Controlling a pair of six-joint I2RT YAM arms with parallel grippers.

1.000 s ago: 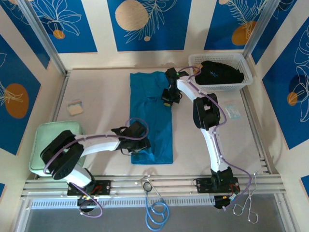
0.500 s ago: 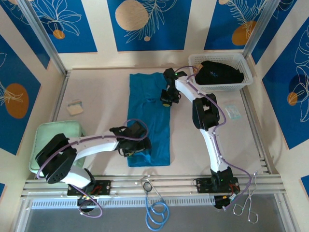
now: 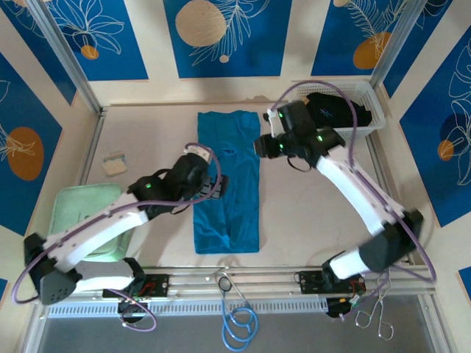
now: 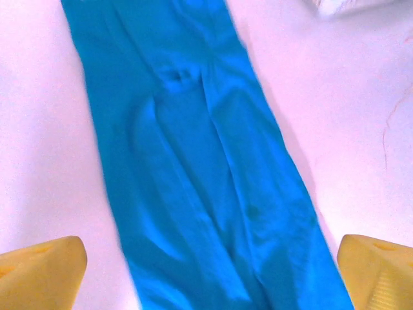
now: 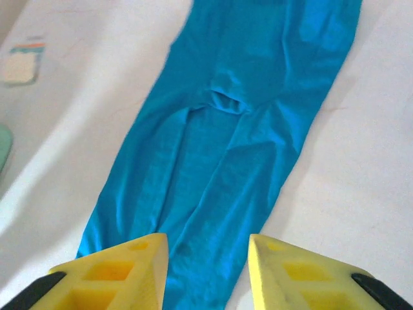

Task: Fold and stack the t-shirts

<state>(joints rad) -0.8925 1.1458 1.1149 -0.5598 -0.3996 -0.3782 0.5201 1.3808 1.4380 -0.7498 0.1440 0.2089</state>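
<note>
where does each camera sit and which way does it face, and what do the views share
Top external: fixed above and behind the bases, looking down on the table; the left arm and right arm show whole.
Left wrist: on the left arm, looking down at the teal t-shirt; yellow fingers of the open left end effector show.
Right wrist: on the right arm, looking down along that shirt; fingers of the open right end effector show.
Shared: all three show the teal t-shirt.

I could read no words, numbers or brand names anywhere on the rig's feeds. The black t-shirt (image 3: 346,110) in the basket (image 3: 377,110) gave no lettering I could make out, and the small card (image 5: 19,64) on the desk (image 3: 147,132) showed only coloured stripes.
</note>
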